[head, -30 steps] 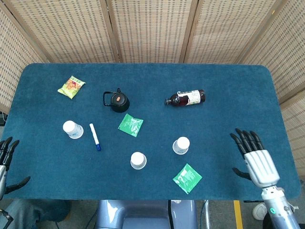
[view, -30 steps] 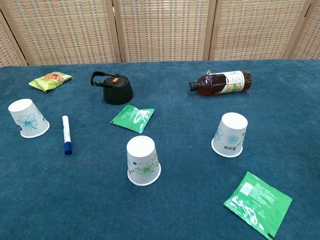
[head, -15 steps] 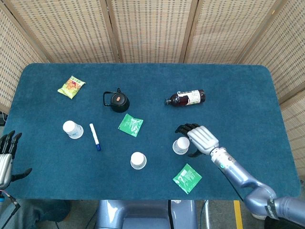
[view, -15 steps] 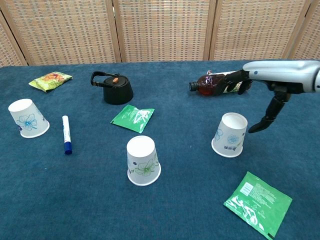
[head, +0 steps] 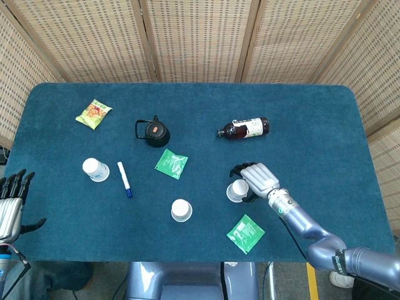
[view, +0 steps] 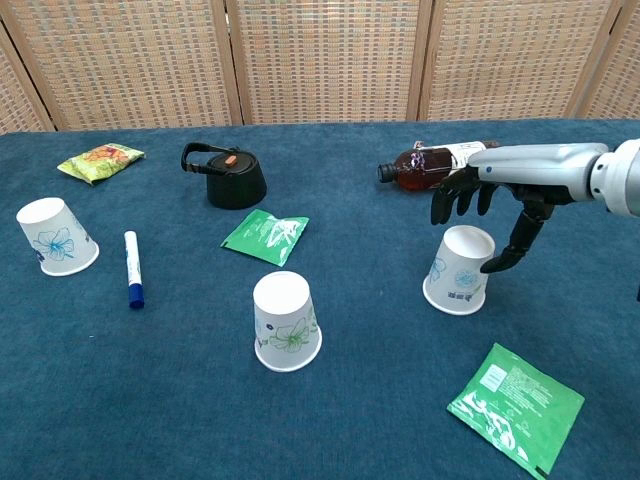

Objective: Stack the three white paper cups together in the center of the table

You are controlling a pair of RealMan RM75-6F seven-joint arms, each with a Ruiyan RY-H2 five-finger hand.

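Note:
Three white paper cups stand upside down on the blue table. One cup [head: 95, 169] [view: 57, 237] is at the left, one [head: 180, 210] [view: 287, 322] near the front middle, one [head: 237, 190] [view: 460, 270] at the right. My right hand [head: 256, 178] [view: 495, 192] hovers over the right cup. Its fingers [view: 455, 200] hang above the cup's far rim and its thumb [view: 515, 245] points down beside the cup's right side. It holds nothing. My left hand [head: 12, 201] is spread open over the table's front left corner, out of the chest view.
A brown bottle [head: 245, 129] [view: 445, 162] lies just behind the right hand. A black lidded pot [head: 153, 132], two green packets [head: 171, 164] [head: 245, 234], a blue-capped marker [head: 124, 179] and a snack bag [head: 93, 114] lie around the cups. Wicker screens stand behind.
My right hand came in from the table's right edge to the right cup, then drew closer over it with fingers curling down. The left hand shifted slightly. The cups stayed put.

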